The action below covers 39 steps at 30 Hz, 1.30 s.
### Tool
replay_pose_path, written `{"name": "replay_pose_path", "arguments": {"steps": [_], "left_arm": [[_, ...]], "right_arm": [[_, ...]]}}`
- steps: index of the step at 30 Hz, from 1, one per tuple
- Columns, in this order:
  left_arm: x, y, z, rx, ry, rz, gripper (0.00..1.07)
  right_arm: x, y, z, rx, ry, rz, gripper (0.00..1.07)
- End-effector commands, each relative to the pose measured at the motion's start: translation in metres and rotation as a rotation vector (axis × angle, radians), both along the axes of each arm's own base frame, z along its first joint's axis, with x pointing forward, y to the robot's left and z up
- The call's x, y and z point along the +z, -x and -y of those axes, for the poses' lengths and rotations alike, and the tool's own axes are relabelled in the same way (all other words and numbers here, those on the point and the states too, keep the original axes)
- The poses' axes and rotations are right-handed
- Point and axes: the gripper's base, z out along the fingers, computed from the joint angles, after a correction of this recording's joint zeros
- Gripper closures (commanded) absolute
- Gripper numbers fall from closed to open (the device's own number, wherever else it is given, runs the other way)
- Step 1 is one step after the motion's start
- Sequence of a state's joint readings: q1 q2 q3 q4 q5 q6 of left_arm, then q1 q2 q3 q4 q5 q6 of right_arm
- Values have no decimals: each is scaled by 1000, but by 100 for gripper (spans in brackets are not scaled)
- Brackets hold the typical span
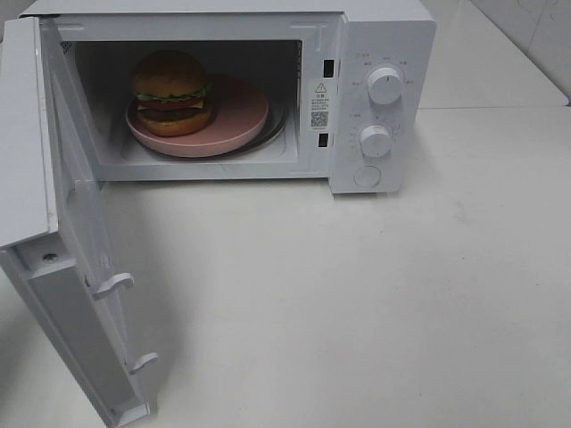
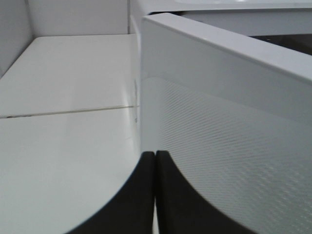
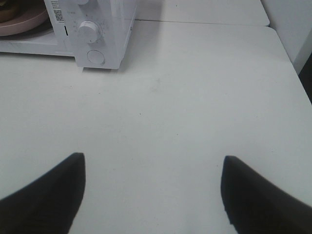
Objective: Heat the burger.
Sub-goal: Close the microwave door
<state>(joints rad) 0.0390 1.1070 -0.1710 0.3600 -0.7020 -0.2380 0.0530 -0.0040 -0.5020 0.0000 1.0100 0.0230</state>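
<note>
White counter (image 1: pixel 357 294) with microwave (image 1: pixel 393 40): burger (image 1: pixel 171 89) on pink plate (image 1: pixel 239 114) loaded, door (image 1: pixel 85 223) open, closing and timing remain; left end effector (image 2: pixel 155 156) closed beside the door, right end effector (image 3: pixel 152 157) open.

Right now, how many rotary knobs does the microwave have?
2, both on the microwave's right-hand panel: upper knob, lower knob directly beneath. The round button below them is flat, not a knob.
</note>
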Motion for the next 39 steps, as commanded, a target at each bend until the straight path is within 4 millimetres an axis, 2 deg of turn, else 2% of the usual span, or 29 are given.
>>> {"name": "replay_pose_path", "arguments": {"steps": [1,8,12,18,20,26,28,29,30,39], "left_arm": [[-5,-8,9,-97,27,54,107],[-16,-18,12,-128,60,25,107],[-19,-32,29,-201,66,4,107],[-21,-41,41,-196,95,-4,107],[-20,-48,55,-199,96,-11,107],[-18,-59,73,-185,93,-47,107],[-16,-65,87,-222,75,-59,107],[-16,-65,87,-222,75,-59,107],[-15,-70,98,-242,72,-57,107],[-14,-91,128,-228,128,-76,107]], "right_arm": [[0,3,0,0,9,40,31],[0,3,0,0,9,40,31],[0,3,0,0,9,40,31],[0,3,0,0,9,40,31],[0,3,0,0,9,40,31],[0,3,0,0,9,40,31],[0,3,0,-1,8,40,31],[0,3,0,-1,8,40,31],[0,3,0,-1,8,40,31],[0,3,0,-1,8,40,31]]}}
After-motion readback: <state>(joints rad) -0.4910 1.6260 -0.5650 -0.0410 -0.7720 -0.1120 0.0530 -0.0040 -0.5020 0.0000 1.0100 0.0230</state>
